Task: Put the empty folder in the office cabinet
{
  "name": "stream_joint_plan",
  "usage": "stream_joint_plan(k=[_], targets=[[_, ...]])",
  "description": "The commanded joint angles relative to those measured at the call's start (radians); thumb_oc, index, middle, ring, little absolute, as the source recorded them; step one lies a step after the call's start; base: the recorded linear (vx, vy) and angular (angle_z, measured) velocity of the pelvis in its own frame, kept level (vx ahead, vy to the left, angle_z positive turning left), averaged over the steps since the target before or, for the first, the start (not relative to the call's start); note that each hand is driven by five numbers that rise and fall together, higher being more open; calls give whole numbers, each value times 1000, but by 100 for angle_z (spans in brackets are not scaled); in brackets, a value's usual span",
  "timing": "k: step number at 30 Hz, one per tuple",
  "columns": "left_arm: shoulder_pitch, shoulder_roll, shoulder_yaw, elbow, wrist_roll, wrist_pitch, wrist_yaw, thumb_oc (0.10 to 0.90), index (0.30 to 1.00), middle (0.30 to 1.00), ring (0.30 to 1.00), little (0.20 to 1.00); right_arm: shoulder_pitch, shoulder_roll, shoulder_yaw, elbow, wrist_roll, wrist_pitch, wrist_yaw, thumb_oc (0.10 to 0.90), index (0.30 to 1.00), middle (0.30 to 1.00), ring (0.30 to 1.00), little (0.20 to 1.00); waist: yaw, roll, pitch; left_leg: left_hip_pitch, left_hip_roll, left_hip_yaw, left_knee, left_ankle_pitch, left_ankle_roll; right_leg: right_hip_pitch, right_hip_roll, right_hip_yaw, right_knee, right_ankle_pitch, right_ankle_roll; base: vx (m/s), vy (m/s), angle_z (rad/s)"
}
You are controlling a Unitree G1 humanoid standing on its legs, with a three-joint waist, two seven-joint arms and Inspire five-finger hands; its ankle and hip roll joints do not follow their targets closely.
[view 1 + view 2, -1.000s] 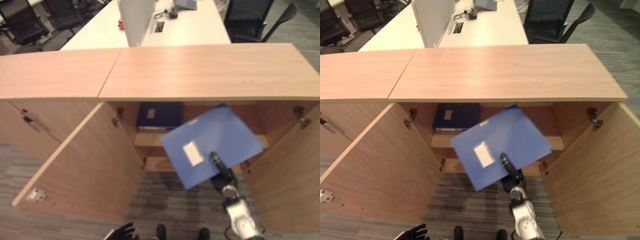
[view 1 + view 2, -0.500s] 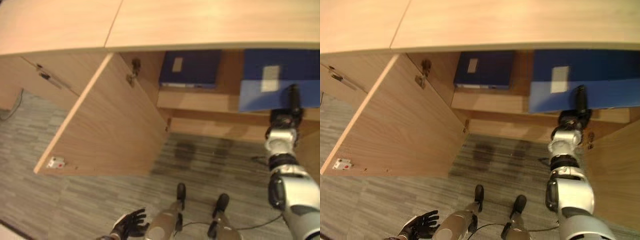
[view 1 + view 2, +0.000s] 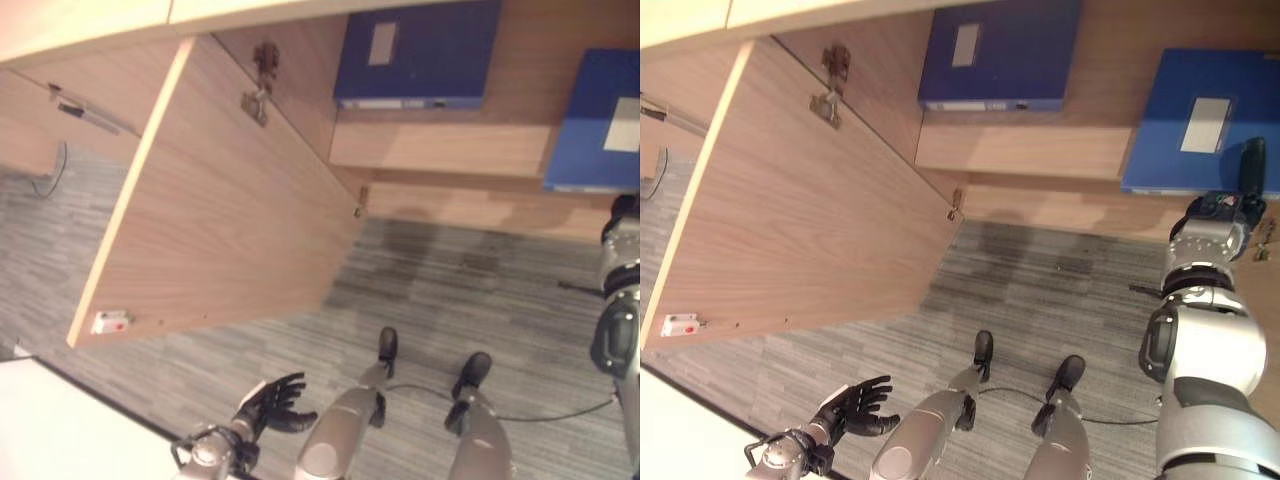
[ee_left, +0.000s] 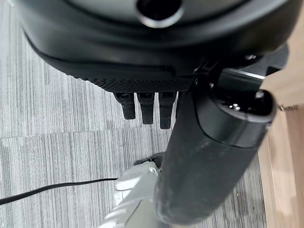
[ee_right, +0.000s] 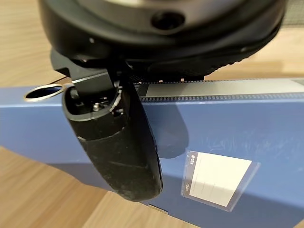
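Now the flat light-blue plastic folder (image 3: 1205,125), with a white label pocket (image 3: 1206,111) on its cover, is held just above the wooden shelf (image 3: 1040,150) inside the open office cabinet, at the right end of that shelf, its near edge reaching over the shelf's front. The right hand (image 3: 1248,175) has it: the dark thumb (image 5: 116,142) lies pressed on the folder's upper face just beside the label, and the rest of the fingers are hidden under the folder, so the hold reads as a pinch between thumb above and fingers below. In the right wrist view a metal ring hole (image 5: 40,92) shows at the folder's spine end, with wood surface behind and below the folder.

Farther left on the same shelf lies a darker navy-blue binder (image 3: 995,55) with its own pale label, well apart from the light-blue one. The cabinet's left wooden door (image 3: 810,200) stands swung wide open, a metal hinge (image 3: 830,85) at its inner edge and a small white-and-red catch (image 3: 680,324) near its outer corner.

The left hand (image 3: 855,408) hangs low above the grey striped carpet floor (image 3: 1060,290), its fingers (image 4: 145,109) spread and relaxed, holding nothing.
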Motion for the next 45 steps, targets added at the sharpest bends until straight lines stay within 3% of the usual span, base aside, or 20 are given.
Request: stream_joint_plan(k=[1, 12, 20, 25, 26, 30, 31, 33, 34, 36, 37, 38, 39, 41, 42, 43, 44, 45], targets=[[32, 68, -21, 24, -11, -15, 25, 800, 900, 900, 900, 900, -63, -113, 96, -93, -43, -32, 21, 400, 300, 300, 300, 300, 10, -14, -46, -64, 7, -43, 192, -182, -75, -4, 54, 78, 108, -190, 18, 17, -44, 12], [46, 91, -43, -46, -58, -20, 34, 800, 900, 900, 900, 900, -127, -140, 165, -97, -76, -25, -8, 400, 300, 300, 300, 300, 2, -3, -31, -157, -20, -47, 302, -232, -62, -130, 29, 119, 283, -253, 3, 33, -16, 5], [61, 107, -53, -76, -72, -20, 37, 800, 900, 900, 900, 900, -196, -154, 207, -89, -85, -22, -40, 400, 300, 300, 300, 300, 1, -4, -43, -138, -26, -51, 266, -228, -63, -136, 35, 122, 284, -259, 0, 32, -4, 1], [74, 123, -53, -107, -91, -14, 35, 800, 900, 900, 900, 900, -254, -163, 251, -123, -99, -28, -70, 400, 300, 300, 300, 300, -6, -17, -55, -60, -24, -67, 182, -204, -72, -81, 48, 109, 228, -245, -1, 39, -23, 1], [71, 114, -41, -31, -71, -3, 42, 800, 900, 900, 900, 900, -253, -134, 265, -132, -111, -24, -70, 400, 300, 300, 300, 300, -14, -37, -50, -23, -7, -77, 155, -198, -74, -40, 69, 104, 180, -227, 0, 3, -73, -3], [40, 78, -21, 47, -61, -2, 56, 800, 900, 900, 900, 900, -212, -76, 251, -170, -113, -36, -62, 400, 300, 300, 300, 300, -32, -64, -37, 10, 13, -74, 168, -210, -81, 17, 102, 113, 125, -215, -9, -42, -146, -7], [20, 82, -7, 46, -71, 1, 58, 800, 900, 900, 900, 900, -164, -77, 214, -203, -100, -51, -49, 400, 300, 300, 300, 300, -48, -114, 20, -78, 33, -38, 381, -196, -121, 102, 100, 106, 59, -212, -41, -149, -426, -11], [16, 87, -2, 55, -75, 2, 63, 800, 900, 900, 900, 900, -133, -81, 198, -197, -99, -53, -57, 400, 300, 300, 300, 300, -48, -133, 44, -132, 53, -20, 474, -207, -117, 135, 117, 89, 44, -223, -60, -10, -326, 51], [14, 74, 14, 70, -78, 9, 69, 800, 900, 900, 900, 900, -108, -72, 177, -206, -90, -55, -59, 400, 300, 300, 300, 300, -34, -128, 35, -145, 50, -19, 381, -168, -112, 169, 151, 82, 31, -235, -55, 132, -77, 59], [25, 65, 19, 78, -61, 11, 71, 800, 900, 900, 900, 900, -62, -58, 159, -225, -96, -54, -56, 400, 300, 300, 300, 300, 5, -111, 36, -150, 56, -21, 196, -27, -109, 224, 204, 72, 5, -234, -54, 304, 53, -5], [29, 58, 13, 100, -39, 11, 79, 800, 900, 900, 900, 900, -53, -38, 164, -217, -104, -58, -60, 400, 300, 300, 300, 300, 44, -124, 39, -187, 43, -35, 89, 2, -116, 293, 236, 98, -22, -270, -50, 518, 12, -44], [31, 56, 7, 110, -28, 12, 85, 800, 900, 900, 900, 900, -48, -34, 164, -204, -103, -55, -60, 400, 300, 300, 300, 300, 56, -138, 37, -200, 34, -59, 73, -4, -121, 325, 245, 125, -31, -292, -49, 501, 54, -79], [53, 45, 6, 129, -25, 14, 78, 800, 900, 900, 900, 900, -36, -11, 160, -192, -94, -51, -57, 400, 300, 300, 300, 300, 76, -135, 22, -181, 51, -70, 36, -4, -101, 344, 266, 128, -36, -298, -38, 373, 64, -106], [60, 49, 30, 142, -13, 14, 87, 800, 900, 900, 900, 900, -12, 15, 137, -211, -81, -47, -40, 400, 300, 300, 300, 300, 84, -150, 25, -139, 38, -79, 60, 20, -83, 377, 262, 143, -42, -298, -24, 304, 88, -111], [56, 52, 41, 143, -12, 9, 87, 800, 900, 900, 900, 900, -2, 34, 132, -226, -76, -46, -32, 400, 300, 300, 300, 300, 94, -179, 18, -152, 34, -82, 88, 42, -75, 405, 260, 152, -69, -279, -7, 377, 81, -76], [56, 55, 37, 146, -1, 13, 79, 800, 900, 900, 900, 900, 20, 52, 120, -231, -77, -47, -31, 400, 300, 300, 300, 300, 94, -211, 5, -155, 22, -72, 107, 19, -67, 424, 251, 163, -74, -279, 7, 441, 69, -46], [45, 68, 26, 146, 24, 12, 77, 800, 900, 900, 900, 900, 35, 82, 105, -234, -72, -47, -27, 400, 300, 300, 300, 300, 93, -240, 11, -132, 9, -59, 129, -20, -49, 418, 225, 153, -7, -195, 72, 285, 32, -23], [45, 70, 27, 146, 25, 13, 77, 800, 900, 900, 900, 900, 35, 82, 103, -235, -73, -48, -27, 400, 300, 300, 300, 300, 98, -237, 11, -134, 14, -58, 128, -13, -47, 415, 229, 155, -8, -186, 75, 185, 126, -43]])
